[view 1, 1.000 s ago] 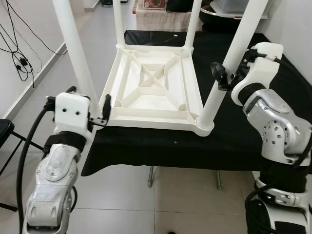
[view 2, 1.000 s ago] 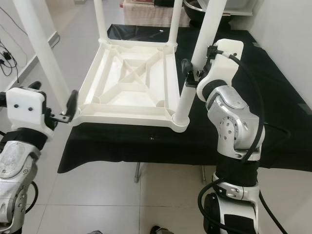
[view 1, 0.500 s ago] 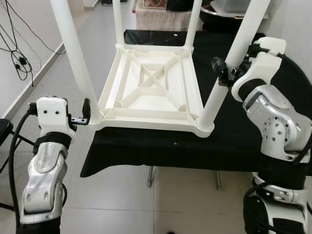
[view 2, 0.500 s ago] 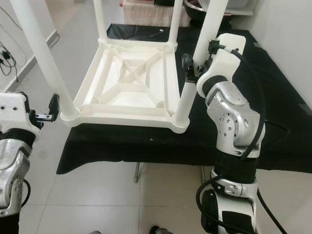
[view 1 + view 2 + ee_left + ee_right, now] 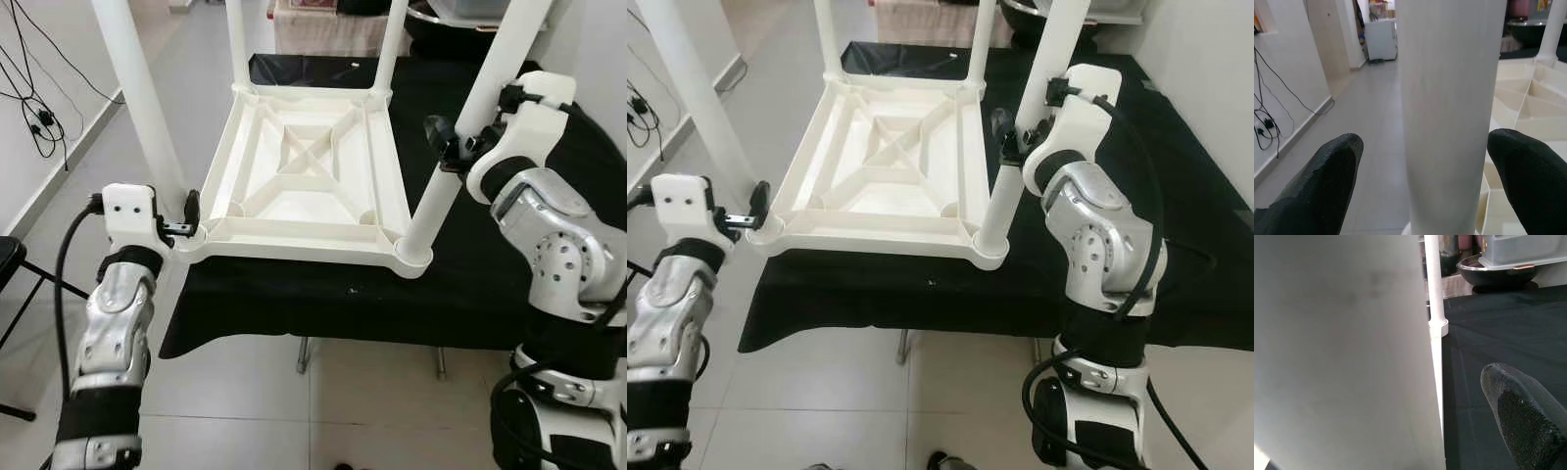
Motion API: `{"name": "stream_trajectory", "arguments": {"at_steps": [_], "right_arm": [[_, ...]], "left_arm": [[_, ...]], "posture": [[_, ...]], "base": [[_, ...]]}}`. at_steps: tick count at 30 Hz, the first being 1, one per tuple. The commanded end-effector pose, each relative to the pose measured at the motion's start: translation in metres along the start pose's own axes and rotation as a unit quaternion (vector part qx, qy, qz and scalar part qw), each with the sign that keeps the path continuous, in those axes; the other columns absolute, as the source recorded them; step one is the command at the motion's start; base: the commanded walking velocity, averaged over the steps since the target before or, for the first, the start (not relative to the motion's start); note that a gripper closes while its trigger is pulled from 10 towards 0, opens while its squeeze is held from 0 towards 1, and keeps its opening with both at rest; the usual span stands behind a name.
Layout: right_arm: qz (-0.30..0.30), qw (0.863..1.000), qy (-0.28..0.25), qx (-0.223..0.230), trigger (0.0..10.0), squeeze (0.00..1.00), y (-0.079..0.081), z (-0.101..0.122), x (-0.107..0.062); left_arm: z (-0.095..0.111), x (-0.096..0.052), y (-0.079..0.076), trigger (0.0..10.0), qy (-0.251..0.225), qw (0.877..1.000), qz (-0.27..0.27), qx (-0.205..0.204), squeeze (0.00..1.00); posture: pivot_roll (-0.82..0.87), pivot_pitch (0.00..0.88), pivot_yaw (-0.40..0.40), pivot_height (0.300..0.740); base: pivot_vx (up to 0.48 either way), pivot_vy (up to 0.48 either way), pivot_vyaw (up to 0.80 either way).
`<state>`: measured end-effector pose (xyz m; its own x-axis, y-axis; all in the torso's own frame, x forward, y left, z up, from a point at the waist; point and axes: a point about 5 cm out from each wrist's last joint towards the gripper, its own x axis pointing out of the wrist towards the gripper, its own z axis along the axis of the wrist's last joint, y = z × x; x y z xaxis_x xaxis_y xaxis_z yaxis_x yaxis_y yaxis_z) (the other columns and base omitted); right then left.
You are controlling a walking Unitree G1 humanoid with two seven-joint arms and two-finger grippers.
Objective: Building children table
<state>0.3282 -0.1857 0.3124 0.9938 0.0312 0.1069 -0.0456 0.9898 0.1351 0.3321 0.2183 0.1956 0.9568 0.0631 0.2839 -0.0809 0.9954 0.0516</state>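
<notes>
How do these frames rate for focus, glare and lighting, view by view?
Eye views: sharp, evenly lit, no motion blur, a soft sheen on the floor tiles. Left wrist view: the near table leg and fingertips are soft, the corridor beyond sharper. Right wrist view: the close leg is a grey, featureless blur, while the black cloth stays clear.

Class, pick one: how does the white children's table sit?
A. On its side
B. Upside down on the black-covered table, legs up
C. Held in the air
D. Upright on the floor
B: the white children's table shows its ribbed underside, legs rising, resting on the black-covered table.
</notes>
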Motion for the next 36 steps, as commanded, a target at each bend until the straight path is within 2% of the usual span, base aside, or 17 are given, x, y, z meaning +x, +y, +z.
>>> {"name": "stream_trajectory", "arguments": {"at_steps": [1,6,11,12,13,14,23,36], "right_arm": [[-0.009,1.0,-0.011,0.002,10.0,0.0,-0.004,0.008,-0.003],[-0.009,1.0,-0.012,-0.001,10.0,0.0,-0.005,0.012,-0.005],[-0.01,1.0,-0.013,-0.003,10.0,0.0,-0.005,0.014,-0.006],[-0.011,1.0,-0.013,-0.003,10.0,0.0,-0.005,0.014,-0.006],[-0.011,1.0,-0.013,-0.003,10.0,0.0,-0.006,0.014,-0.007],[-0.011,1.0,-0.013,-0.003,10.0,0.0,-0.005,0.014,-0.007],[-0.013,1.0,-0.015,-0.003,10.0,0.0,-0.006,0.018,-0.008],[-0.024,0.999,-0.029,-0.016,10.0,0.0,-0.011,0.021,-0.01]], "left_arm": [[-0.011,-0.001,0.005,10.0,0.016,1.0,0.0,0.008,0.0],[-0.024,0.002,0.001,10.0,0.032,0.999,-0.008,0.009,0.0],[-0.027,0.005,0.001,10.0,0.036,0.999,-0.007,0.008,0.0],[-0.028,0.005,0.001,9.5,0.037,0.999,-0.006,0.007,0.0],[-0.029,0.007,0.001,9.5,0.035,0.999,-0.006,0.007,0.0],[-0.03,0.008,0.002,0.0,0.031,0.999,-0.005,0.008,0.0],[-0.031,0.017,0.01,0.0,0.02,1.0,-0.007,0.006,0.0],[-0.03,0.02,0.011,0.0,0.013,1.0,-0.01,0.011,0.0]], "posture": [[-0.11,0.195,-0.078,0.74],[-0.12,0.202,-0.075,0.74],[-0.13,0.205,-0.073,0.74],[-0.13,0.206,-0.073,0.74],[-0.13,0.206,-0.073,0.74],[-0.13,0.205,-0.072,0.74],[-0.15,0.206,-0.066,0.74],[-0.15,0.202,-0.064,0.74]], "base": [[0.0,0.0,0.0],[0.0,0.0,0.0],[0.0,0.0,0.0],[0.0,0.0,0.0],[0.0,0.0,0.0],[0.0,0.0,0.0],[0.0,0.0,0.0],[0.0,0.0,0.0]]}}
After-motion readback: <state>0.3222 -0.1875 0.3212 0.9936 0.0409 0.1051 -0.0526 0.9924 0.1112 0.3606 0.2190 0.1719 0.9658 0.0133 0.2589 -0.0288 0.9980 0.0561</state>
